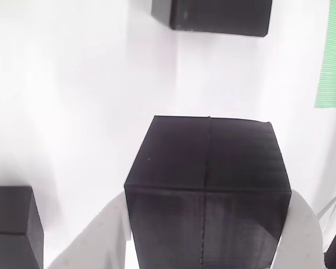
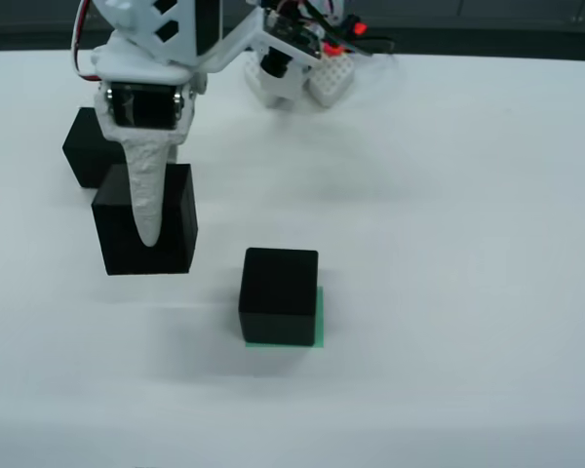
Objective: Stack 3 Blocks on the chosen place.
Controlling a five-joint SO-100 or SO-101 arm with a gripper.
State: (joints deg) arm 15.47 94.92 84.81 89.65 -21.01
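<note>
I am clamping my gripper on a block, needing it squared above the block on the green patch.

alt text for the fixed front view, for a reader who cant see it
A white gripper holds a black cube above a white table. A second cube sits on a green square patch at center, and a third cube rests behind the arm.
</note>
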